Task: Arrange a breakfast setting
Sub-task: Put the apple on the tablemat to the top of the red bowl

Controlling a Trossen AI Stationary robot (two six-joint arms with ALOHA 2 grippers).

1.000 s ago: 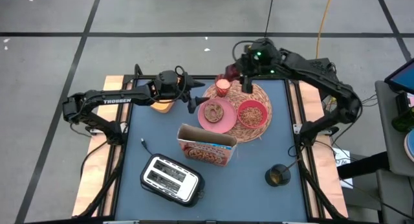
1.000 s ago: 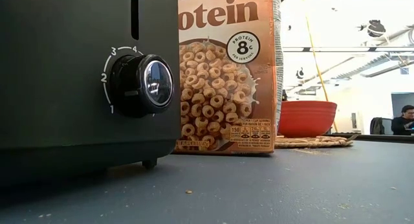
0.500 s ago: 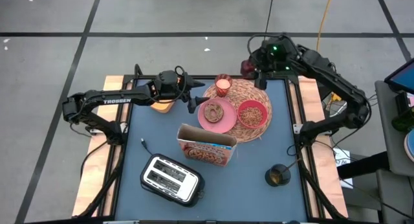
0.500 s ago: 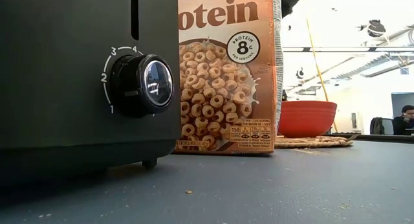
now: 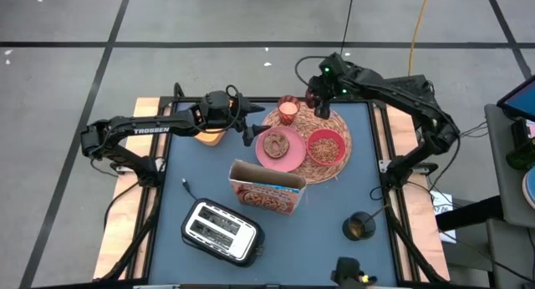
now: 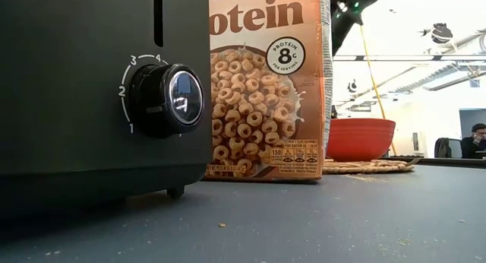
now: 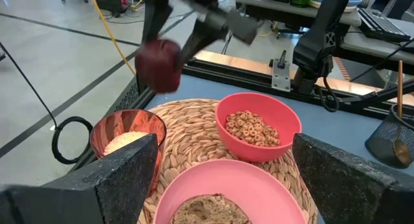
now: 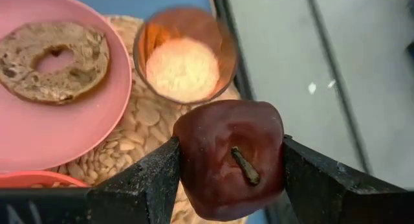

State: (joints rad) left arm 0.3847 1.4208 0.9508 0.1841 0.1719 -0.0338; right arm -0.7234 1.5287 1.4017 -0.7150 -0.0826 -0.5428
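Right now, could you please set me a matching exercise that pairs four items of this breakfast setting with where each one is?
Things:
1. bagel
2. dark red fruit
3. cereal rings
4. cereal box

Places:
A. clamped in the right gripper, above the woven mat's edge
B. in the red bowl
C. on the pink plate
D. on the bare table, between mat and toaster

Pairs: 1-C, 2-A, 3-B, 4-D
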